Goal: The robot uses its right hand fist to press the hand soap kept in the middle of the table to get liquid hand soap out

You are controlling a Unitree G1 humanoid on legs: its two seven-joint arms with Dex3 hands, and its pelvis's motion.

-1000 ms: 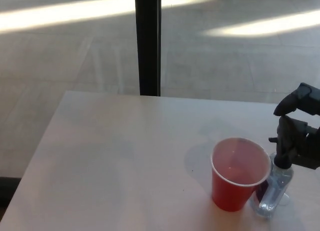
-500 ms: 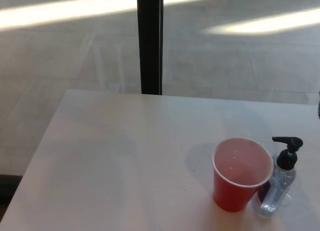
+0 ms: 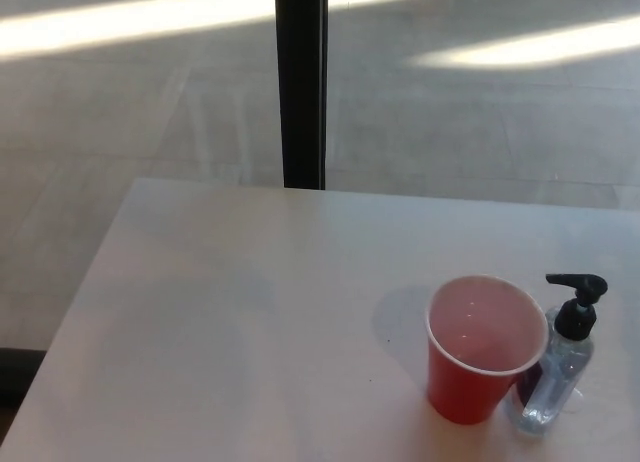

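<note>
The soap bottle (image 3: pixel 560 367) stands upright on the bench (image 3: pixel 250 312), toward the near right corner. It is a clear bottle with a black pump head (image 3: pixel 577 300); the spout points left, over the rim of the cup. A red cup (image 3: pixel 482 347) stands upright just to the left of the bottle, touching it or nearly so, and hides part of the bottle's lower left side. The cup is open at the top and its inside looks pale pink.

Neither robot hand appears in the head view, so their state cannot be told: wide, narrow or holding cannot be judged. Nothing rests on the pump head.

The bench top is pale. Beyond its far edge lies a grey floor (image 3: pixel 120 132) with bright strips of light, and a dark upright post (image 3: pixel 301 82) rises from behind the far edge
</note>
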